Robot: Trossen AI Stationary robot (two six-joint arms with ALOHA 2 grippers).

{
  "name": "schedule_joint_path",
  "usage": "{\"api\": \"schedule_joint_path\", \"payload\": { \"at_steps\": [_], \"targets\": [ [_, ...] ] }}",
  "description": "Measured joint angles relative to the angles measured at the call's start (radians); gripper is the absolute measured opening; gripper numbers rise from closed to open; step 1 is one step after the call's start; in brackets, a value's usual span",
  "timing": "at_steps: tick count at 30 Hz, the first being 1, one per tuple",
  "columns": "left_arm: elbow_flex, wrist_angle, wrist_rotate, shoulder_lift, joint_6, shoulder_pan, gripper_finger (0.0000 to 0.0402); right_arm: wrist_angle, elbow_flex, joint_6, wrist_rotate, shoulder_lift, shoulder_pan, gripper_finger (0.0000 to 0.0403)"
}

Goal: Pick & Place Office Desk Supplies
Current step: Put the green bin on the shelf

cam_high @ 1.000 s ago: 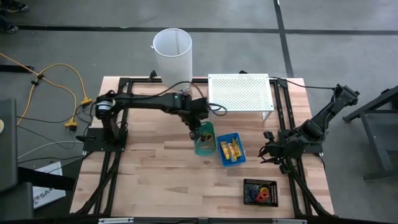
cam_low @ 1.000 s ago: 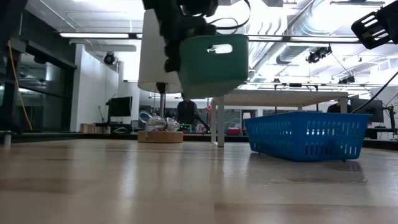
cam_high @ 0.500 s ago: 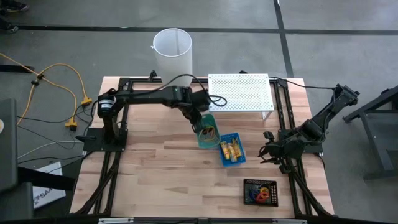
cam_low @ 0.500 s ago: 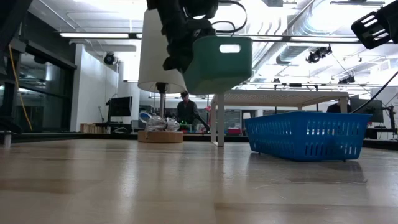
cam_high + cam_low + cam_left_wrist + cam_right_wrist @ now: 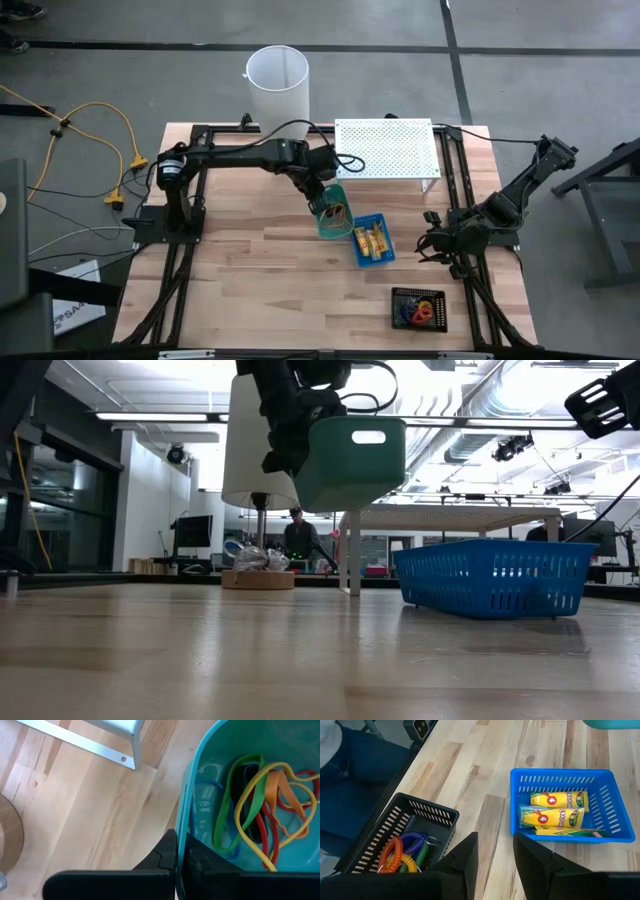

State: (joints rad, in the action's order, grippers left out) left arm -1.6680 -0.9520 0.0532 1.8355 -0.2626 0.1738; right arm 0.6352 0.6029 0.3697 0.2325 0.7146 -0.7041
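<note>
Above wood — left end effector (image 5: 177,857) pinches smooth green tray (image 5: 235,750).

Green tray (image 5: 350,460), blue tray (image 5: 570,802) (yellow crayon packets (image 5: 552,815)), black tray (image 5: 395,837), white perforated shelf (image 5: 386,148)

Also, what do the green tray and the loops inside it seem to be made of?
The green tray, held up by the left gripper, looks like smooth moulded plastic: solid glossy walls, cut-out handle slot. The loops look like rubber bands: thin, bent, limp strips.
</note>
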Motion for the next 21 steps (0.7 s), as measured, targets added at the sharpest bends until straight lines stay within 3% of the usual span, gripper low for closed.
{"api": "schedule_joint_path", "payload": {
  "at_steps": [9,21],
  "targets": [
    [0.0,0.0,0.0,0.0,0.001,0.0,0.0001,-0.037,0.0,0.0,0.003,0.0,0.0,0.0111],
    [0.0,-0.001,-0.002,0.0,-0.004,0.0,0.0001,-0.357,0.0,-0.074,0.004,0.037,0.0,0.0111]
  ]
}}
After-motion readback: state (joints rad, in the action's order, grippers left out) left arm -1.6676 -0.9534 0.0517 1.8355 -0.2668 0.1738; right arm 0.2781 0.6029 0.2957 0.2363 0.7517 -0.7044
